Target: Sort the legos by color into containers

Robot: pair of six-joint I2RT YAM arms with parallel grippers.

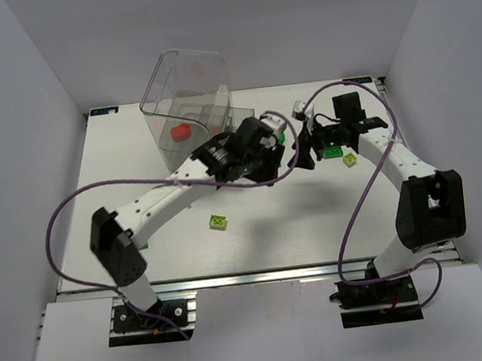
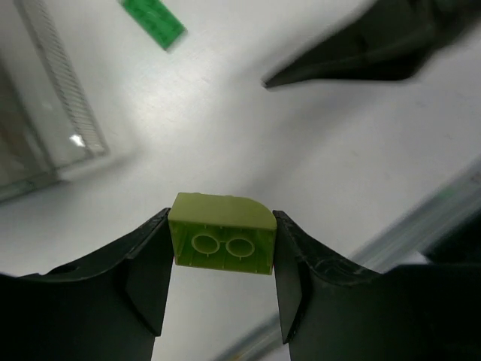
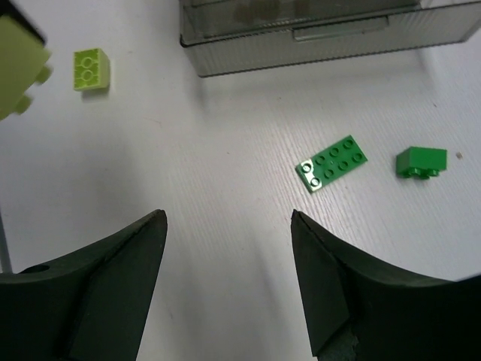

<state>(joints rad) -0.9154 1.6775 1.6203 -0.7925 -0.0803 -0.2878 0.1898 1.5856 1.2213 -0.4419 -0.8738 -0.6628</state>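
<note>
Legos are lying only partly sorted. 1 red brick (image 1: 180, 133) is sitting inside the clear box (image 1: 180, 75) at the far side of the table (image 1: 273, 237), and it is the only piece I am seeing clearly in a compartment. Brownish shapes are showing through the ribbed drawer front in the right wrist view, too blurred to name.

My left gripper (image 2: 222, 259) is pinching a yellow-green brick (image 2: 222, 239) by its 2 side faces. The hollow underside is facing the camera, and the brick is hanging clear of the table, near the box.

My right gripper (image 3: 229, 218) is hovering over the table with its jaws spread wide and nothing between them. Beyond its fingertips, a dark green plate (image 3: 331, 163) and a small dark green brick (image 3: 421, 162) are lying near each other, apart from the box front.

A second yellow-green brick (image 1: 219, 221) is waiting in front of my left arm, and a third yellow-green brick (image 1: 350, 159) is lying just beside another green brick.

By my reckoning the task is sitting in its early part. At least 5 pieces are remaining outside the box, counting the 1 I am carrying. Which compartment is taking yellow-green, I cannot tell from these views.
</note>
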